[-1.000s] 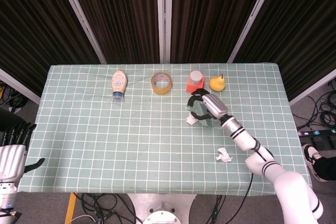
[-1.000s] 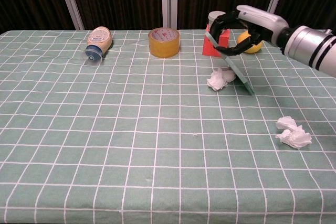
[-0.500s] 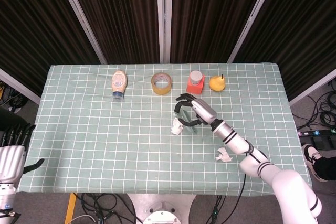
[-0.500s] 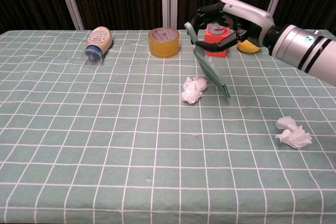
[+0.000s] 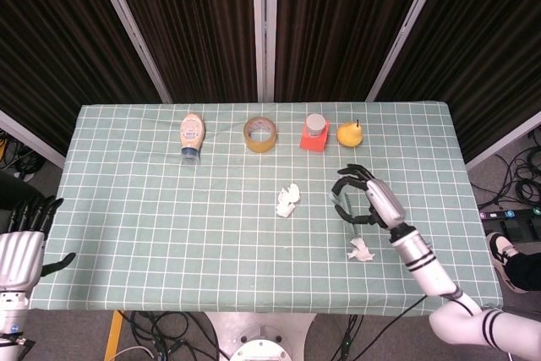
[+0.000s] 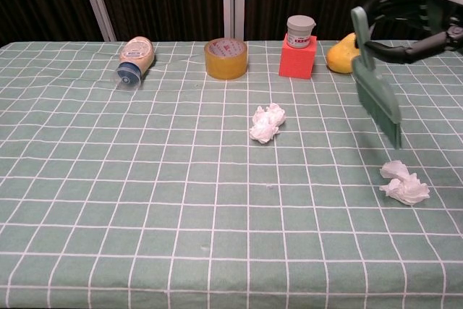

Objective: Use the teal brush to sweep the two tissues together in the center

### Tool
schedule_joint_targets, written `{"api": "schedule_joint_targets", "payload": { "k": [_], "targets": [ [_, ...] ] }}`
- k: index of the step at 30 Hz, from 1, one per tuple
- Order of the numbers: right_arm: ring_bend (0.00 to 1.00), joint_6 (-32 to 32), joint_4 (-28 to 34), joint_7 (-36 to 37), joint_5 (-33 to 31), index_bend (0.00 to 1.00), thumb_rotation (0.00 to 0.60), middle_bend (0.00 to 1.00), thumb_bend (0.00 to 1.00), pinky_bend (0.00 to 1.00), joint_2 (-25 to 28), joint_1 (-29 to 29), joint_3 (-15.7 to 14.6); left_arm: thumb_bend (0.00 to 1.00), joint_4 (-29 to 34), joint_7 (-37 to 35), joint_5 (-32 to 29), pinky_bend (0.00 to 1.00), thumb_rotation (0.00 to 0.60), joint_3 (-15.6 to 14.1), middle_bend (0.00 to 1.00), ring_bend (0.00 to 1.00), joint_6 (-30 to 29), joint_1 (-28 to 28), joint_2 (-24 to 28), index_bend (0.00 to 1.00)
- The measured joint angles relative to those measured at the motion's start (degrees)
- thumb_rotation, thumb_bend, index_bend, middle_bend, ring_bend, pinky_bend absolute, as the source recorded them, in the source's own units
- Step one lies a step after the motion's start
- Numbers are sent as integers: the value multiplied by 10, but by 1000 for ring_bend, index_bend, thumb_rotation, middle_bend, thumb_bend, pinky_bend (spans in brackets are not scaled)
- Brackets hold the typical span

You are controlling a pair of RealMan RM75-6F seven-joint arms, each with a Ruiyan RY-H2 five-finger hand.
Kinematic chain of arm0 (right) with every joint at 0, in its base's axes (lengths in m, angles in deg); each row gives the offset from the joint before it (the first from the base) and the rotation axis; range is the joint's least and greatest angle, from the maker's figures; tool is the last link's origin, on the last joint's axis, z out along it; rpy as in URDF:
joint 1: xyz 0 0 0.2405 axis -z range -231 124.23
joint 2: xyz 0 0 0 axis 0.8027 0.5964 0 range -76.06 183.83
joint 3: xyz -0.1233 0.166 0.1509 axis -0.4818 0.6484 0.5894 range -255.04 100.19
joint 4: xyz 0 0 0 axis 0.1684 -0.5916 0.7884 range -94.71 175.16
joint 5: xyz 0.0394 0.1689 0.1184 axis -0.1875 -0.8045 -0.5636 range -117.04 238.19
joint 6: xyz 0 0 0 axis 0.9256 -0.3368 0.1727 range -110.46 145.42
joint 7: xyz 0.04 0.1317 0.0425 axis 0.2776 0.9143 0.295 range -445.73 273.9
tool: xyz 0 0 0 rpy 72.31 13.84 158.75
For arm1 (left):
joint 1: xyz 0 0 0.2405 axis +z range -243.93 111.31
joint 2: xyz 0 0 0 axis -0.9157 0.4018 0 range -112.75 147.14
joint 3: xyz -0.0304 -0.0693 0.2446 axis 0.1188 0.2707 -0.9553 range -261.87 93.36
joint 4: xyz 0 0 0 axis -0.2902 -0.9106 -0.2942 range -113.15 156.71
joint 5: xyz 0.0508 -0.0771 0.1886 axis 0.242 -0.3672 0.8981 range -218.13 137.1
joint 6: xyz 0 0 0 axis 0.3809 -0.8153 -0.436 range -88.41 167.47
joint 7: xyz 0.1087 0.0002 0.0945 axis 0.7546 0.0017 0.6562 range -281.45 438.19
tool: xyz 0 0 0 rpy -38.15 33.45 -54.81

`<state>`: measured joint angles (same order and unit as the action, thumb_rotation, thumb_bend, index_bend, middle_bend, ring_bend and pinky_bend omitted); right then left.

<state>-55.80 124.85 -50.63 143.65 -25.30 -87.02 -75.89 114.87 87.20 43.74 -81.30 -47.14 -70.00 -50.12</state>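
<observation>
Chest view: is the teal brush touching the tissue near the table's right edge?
No: the teal brush, held by the right hand, hangs clear above that tissue.

A bottle (image 6: 134, 60) lies on its side at the far left of the green checked tablecloth (image 6: 145, 200). A tape roll (image 6: 226, 58) sits right of it, then a red block (image 6: 297, 61) topped by a small jar (image 6: 301, 31), then a yellow pear (image 6: 341, 58).
</observation>
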Motion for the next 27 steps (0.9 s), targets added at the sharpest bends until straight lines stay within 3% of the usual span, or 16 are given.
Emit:
{"api": "schedule_joint_targets", "payload": {
  "k": [5, 8, 15, 22, 27],
  "targets": [
    [203, -43, 86, -136, -47, 601, 600, 553, 438, 101, 29, 77, -12, 0, -2, -3, 3, 35, 600, 0, 99, 11, 0, -1, -1, 111],
    [208, -70, 98, -192, -60, 601, 600, 553, 438, 100, 20, 117, -21, 0, -5, -8, 1, 35, 600, -1, 99, 11, 3, -2, -2, 111],
    [208, -96, 90, -248, -63, 598, 600, 553, 438, 72, -37, 157, -29, 0, -11, -21, 4, 36, 600, 0, 99, 11, 8, -6, -2, 111],
    [208, -103, 60, -300, -62, 592, 600, 553, 438, 52, -119, 165, -2, 0, -18, -28, 6, 36, 600, -1, 99, 11, 12, -9, -6, 111],
    [208, -88, 22, -353, -74, 587, 600, 553, 442, 50, -184, 146, 38, 0, -21, -34, 9, 35, 600, -2, 99, 11, 10, -9, -6, 111]
  ]
}}
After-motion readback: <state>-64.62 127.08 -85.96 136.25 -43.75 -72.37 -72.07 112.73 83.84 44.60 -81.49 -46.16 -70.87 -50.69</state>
